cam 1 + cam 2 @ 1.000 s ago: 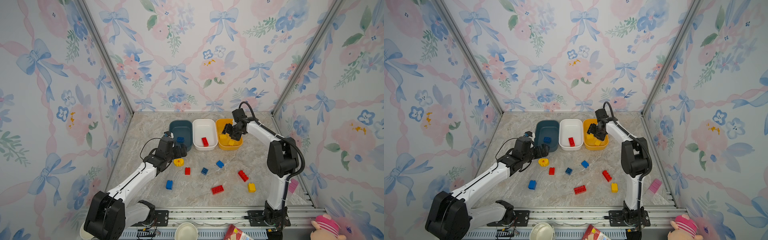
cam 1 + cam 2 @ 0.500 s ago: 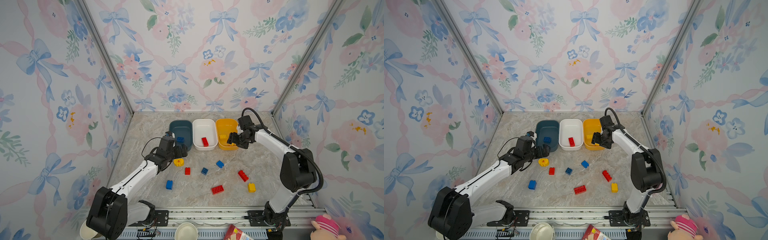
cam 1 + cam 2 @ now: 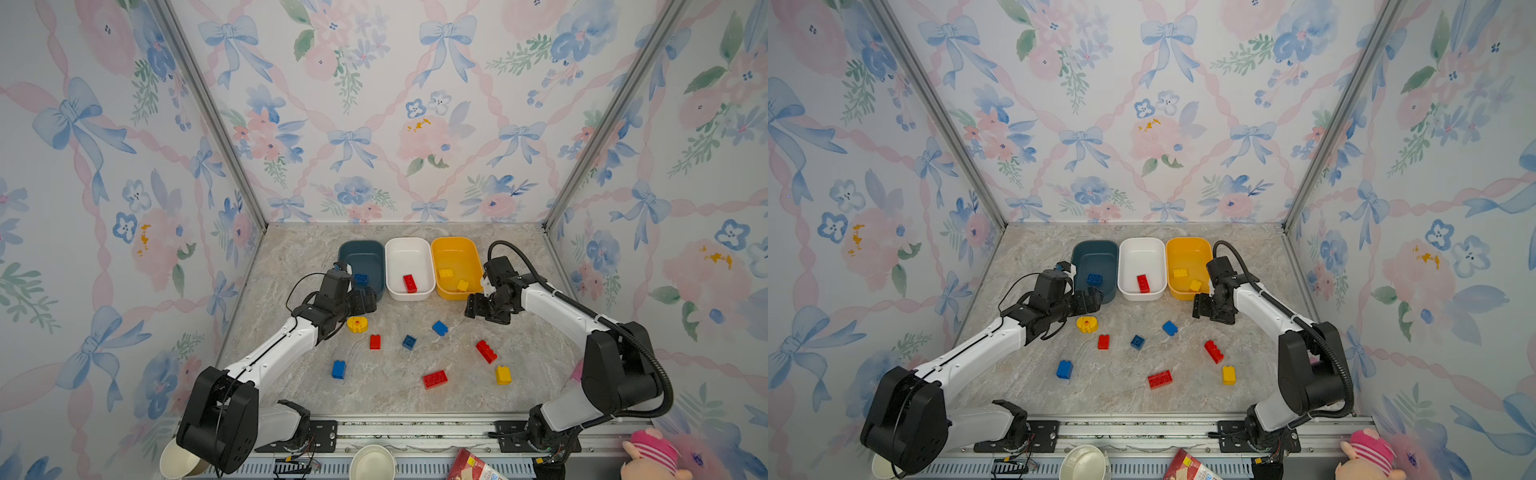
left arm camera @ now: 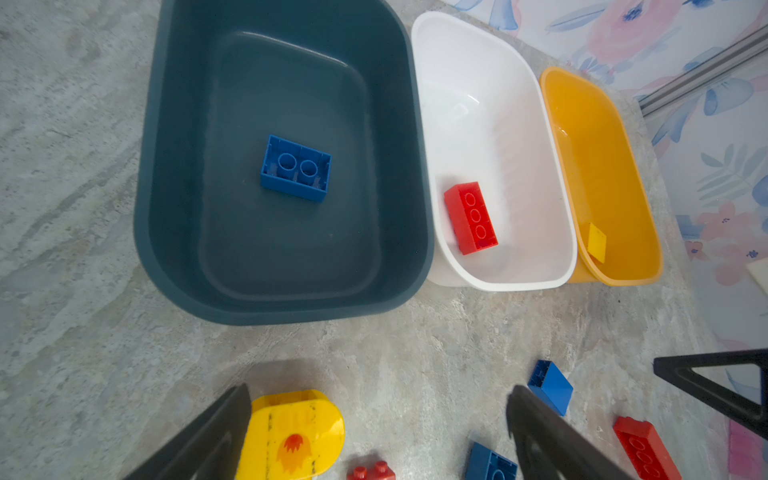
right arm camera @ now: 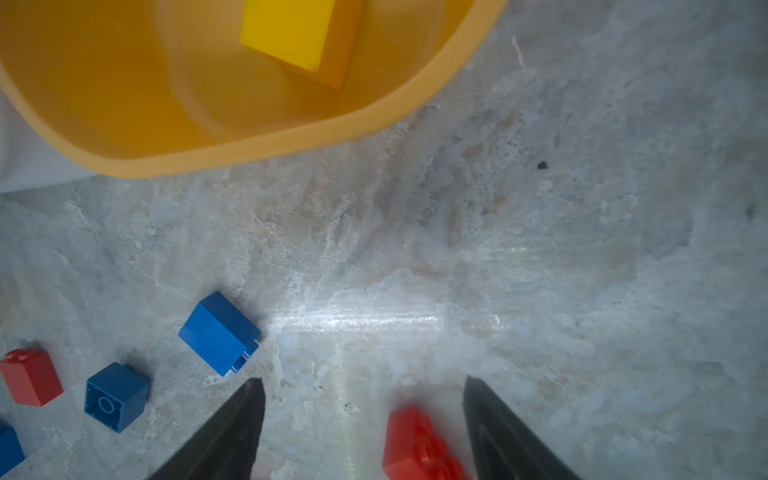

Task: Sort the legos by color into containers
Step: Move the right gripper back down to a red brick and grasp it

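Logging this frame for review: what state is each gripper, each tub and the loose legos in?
Left gripper, open, empty.
Right gripper, open, empty.
Dark blue tub, holds one blue brick.
White tub, holds one red brick.
Yellow tub, holds two yellow bricks.
Loose legos, eight lying unsorted on the table.

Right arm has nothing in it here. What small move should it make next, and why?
Probably lower the right gripper toward the loose red brick and close on it. Its jaws stand open and empty, that brick shows between them on the table in the right wrist view, and the white tub already holds a sorted red brick.
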